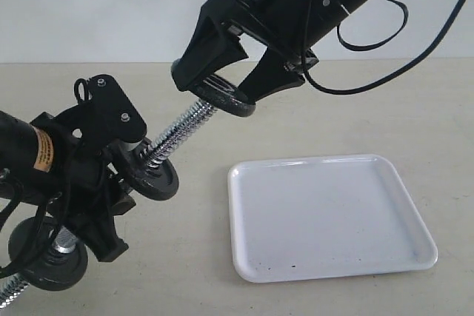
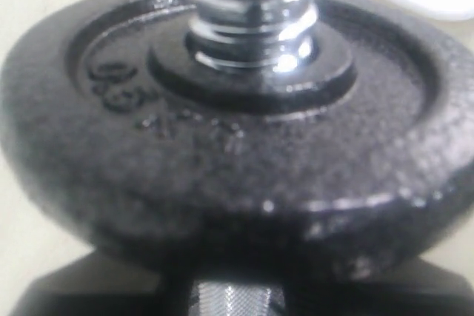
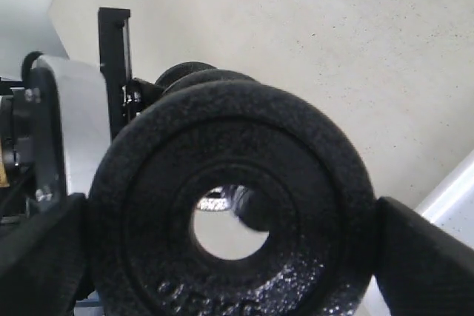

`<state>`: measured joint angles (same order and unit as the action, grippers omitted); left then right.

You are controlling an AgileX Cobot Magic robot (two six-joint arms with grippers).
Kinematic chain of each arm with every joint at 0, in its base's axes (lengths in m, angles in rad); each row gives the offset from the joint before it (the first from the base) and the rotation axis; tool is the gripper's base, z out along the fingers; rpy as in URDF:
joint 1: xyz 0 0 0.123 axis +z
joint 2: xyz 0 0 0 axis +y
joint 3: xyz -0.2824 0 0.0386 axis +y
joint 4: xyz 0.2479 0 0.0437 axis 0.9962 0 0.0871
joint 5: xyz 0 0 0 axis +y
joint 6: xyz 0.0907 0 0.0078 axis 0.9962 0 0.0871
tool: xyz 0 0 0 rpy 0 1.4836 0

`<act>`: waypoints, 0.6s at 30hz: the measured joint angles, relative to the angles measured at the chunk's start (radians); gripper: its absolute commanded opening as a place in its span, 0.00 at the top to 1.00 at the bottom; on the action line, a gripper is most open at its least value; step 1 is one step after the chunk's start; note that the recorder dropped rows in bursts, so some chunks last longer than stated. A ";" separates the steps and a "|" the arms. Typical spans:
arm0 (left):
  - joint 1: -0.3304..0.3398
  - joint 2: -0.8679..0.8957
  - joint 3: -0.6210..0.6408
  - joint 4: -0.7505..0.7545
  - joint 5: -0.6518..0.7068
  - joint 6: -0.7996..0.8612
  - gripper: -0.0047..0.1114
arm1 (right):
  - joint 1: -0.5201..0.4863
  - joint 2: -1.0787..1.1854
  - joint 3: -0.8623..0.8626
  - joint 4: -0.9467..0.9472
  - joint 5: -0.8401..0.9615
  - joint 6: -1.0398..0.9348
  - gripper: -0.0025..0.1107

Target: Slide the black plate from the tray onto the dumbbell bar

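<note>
My right gripper (image 1: 222, 88) is shut on the black plate (image 1: 231, 100), holding it by the rim in the air, off the white tray (image 1: 326, 216). In the right wrist view the plate (image 3: 296, 183) fills the space between the two fingers (image 3: 422, 257). The chrome tip of the dumbbell bar (image 3: 222, 199) shows through the plate's hole, near its edge. My left gripper (image 1: 111, 175) is shut on the dumbbell bar (image 1: 178, 132), which slants up to the right, its threaded end meeting the plate. Its knurled middle (image 2: 237, 301) sits between the left jaws.
One black disc (image 1: 152, 177) sits on the bar just above my left gripper and fills the left wrist view (image 2: 237, 153). Another disc (image 1: 48, 257) is on the bar's lower end at the bottom left. The tray holds only a few dark specks. Cables hang from the right arm.
</note>
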<state>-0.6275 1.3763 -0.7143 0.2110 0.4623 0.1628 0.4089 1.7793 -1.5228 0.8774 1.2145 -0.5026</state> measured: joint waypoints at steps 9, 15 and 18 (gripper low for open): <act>0.000 0.030 0.006 0.055 -0.074 -0.116 0.92 | 0.000 -0.069 0.000 -0.081 0.008 0.048 0.98; 0.000 0.030 0.006 0.054 -0.081 -0.119 0.92 | 0.000 -0.069 0.000 -0.081 0.008 0.051 0.98; 0.000 0.030 0.006 0.050 -0.088 -0.120 0.92 | 0.000 -0.069 0.000 -0.081 0.008 0.051 0.98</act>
<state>-0.6275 1.4060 -0.7085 0.2606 0.3743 0.0426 0.4089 1.7100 -1.5228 0.7969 1.2225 -0.4511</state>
